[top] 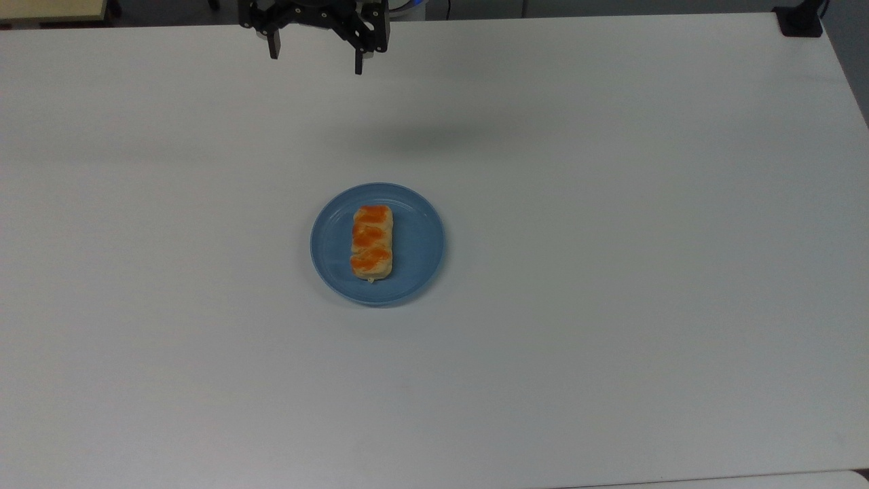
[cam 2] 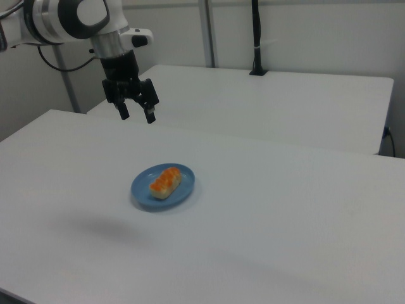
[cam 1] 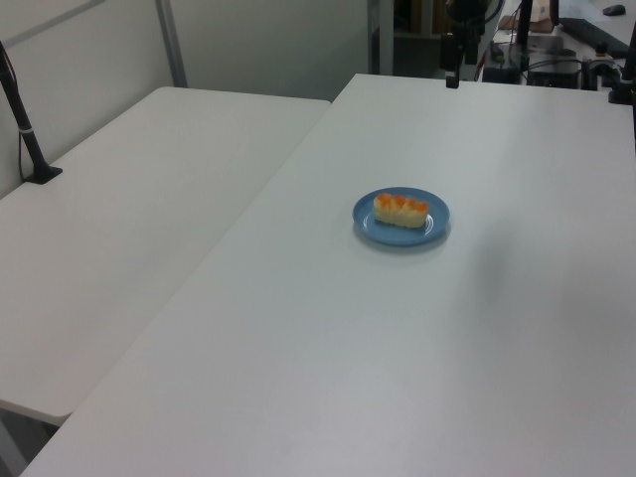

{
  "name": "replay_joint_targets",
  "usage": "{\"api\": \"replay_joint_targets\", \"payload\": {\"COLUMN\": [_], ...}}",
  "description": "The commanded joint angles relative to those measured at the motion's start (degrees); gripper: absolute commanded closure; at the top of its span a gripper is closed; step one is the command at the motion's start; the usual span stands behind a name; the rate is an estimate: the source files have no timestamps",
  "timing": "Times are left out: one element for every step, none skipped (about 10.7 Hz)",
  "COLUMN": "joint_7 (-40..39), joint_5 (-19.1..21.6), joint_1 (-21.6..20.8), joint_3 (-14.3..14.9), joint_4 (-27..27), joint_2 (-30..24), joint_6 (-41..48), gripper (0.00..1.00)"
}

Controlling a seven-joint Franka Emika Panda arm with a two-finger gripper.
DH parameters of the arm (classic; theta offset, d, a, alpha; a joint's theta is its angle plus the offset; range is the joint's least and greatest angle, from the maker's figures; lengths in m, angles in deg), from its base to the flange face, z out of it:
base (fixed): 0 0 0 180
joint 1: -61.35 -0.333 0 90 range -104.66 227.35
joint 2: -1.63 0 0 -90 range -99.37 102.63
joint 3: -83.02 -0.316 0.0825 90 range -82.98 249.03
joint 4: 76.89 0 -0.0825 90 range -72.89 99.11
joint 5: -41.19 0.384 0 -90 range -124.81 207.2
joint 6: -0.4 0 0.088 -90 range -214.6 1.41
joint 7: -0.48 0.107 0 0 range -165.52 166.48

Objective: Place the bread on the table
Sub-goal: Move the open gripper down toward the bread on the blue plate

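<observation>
1. The small oblong pale-tan bread (top: 371, 242) with orange patches lies on the round blue plate (top: 421, 244).
2. The black two-finger gripper (top: 316, 61) hangs well apart, spread wide, holding nothing.
3. The approach step is in hand; I judge it must descend over the bread, then grasp it and move it to the plain white table (top: 611, 305).

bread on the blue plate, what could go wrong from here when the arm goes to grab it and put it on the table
1. The small pale-tan bread with orange glazed patches looks soft; the open black pincer, high above the large white table, may squash it if it closes hard.
2. The round blue plate has a raised rim, so a low approach might clip it and slide the plate.
3. The bread lies almost at plate centre in the top view, so both fingers have room.
</observation>
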Motion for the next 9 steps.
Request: {"api": "replay_joint_targets", "payload": {"joint_7": [-0.7, -0.8, -0.8, -0.8, -0.9, -0.9, -0.9, -1.7, -2.9], "joint_5": [0.6, 0.6, 0.6, 0.6, 0.6, 0.6, 0.6, 0.6, 0.7], "joint_1": [0.2, 0.2, 0.2, 0.2, 0.2, 0.1, 0.1, 0.1, 0.1], "joint_3": [-0.1, -0.1, -0.1, -0.1, -0.1, -0.1, -0.1, -0.1, -0.2], "joint_4": [1.4, 1.4, 1.4, 1.4, 1.4, 1.4, 1.4, 1.4, 1.4], "joint_2": [-1.1, -1.1, -1.1, -1.1, -1.1, -0.8, -0.4, 0.0, 1.0], "joint_6": [0.5, 0.5, 0.5, 0.5, 0.4, 0.1, -0.2, -0.4, -0.4], "gripper": [0.0, 0.0, 0.0, 0.0, 0.0, 0.0, 0.0, 0.0, 0.0]}}
